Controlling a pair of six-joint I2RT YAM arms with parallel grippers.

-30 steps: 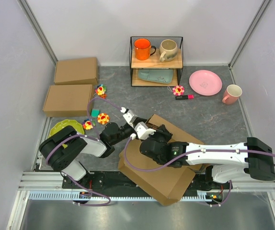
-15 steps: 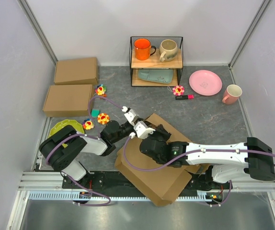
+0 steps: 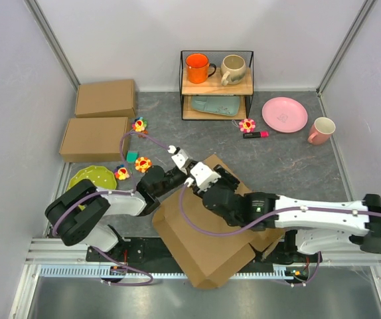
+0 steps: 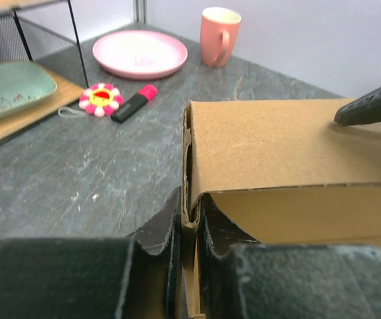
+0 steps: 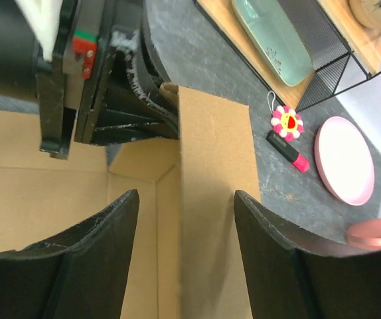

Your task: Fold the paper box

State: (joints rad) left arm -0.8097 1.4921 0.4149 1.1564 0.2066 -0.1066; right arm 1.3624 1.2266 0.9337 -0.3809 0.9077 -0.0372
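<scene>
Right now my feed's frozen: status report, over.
Left gripper shut on paper box wall. Right gripper jaws open astride its flap. No obstruction seen.

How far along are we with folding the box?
Partly done: one side flap of the paper box stands raised. In hand: the left gripper pinches the flap's end, and the right gripper hovers open over it. Left: the inside shows open, so closing it up seems to remain.

This is a robot test lab. Plain white walls (image 3: pixel 144 40) and silver metal posts (image 3: pixel 51 41) box in a grey stone-look table (image 3: pixel 290 159), with black-and-white robot arms (image 3: pixel 316 214) bolted to its near edge.
</scene>
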